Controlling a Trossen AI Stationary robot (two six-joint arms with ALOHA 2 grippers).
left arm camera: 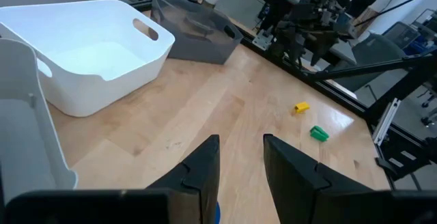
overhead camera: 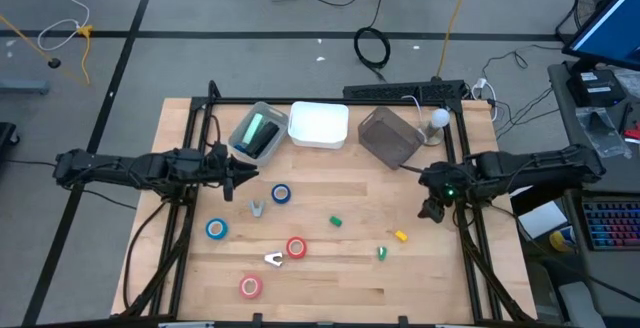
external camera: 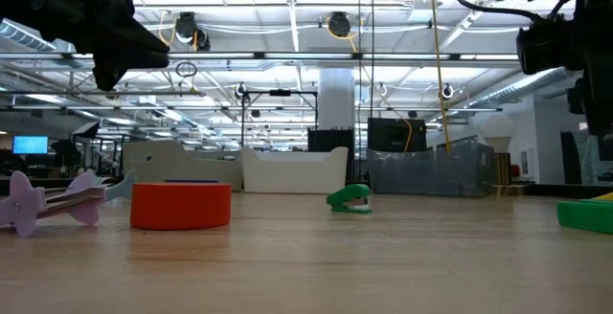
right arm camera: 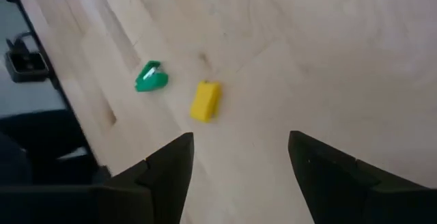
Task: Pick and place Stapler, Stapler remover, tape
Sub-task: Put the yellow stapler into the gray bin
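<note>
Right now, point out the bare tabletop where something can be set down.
Bare wood: between the white bin and the green piece, and the front right corner past the yellow piece. Crowded: front left, among the blue tape, red tape and staple remover.

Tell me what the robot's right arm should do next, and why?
Probably lower the right gripper toward the small yellow piece on the wooden table. Its jaws stand partly open with nothing between them, and the yellow piece lies just ahead of them, beside a green piece. The left gripper waits near the white bin.
</note>
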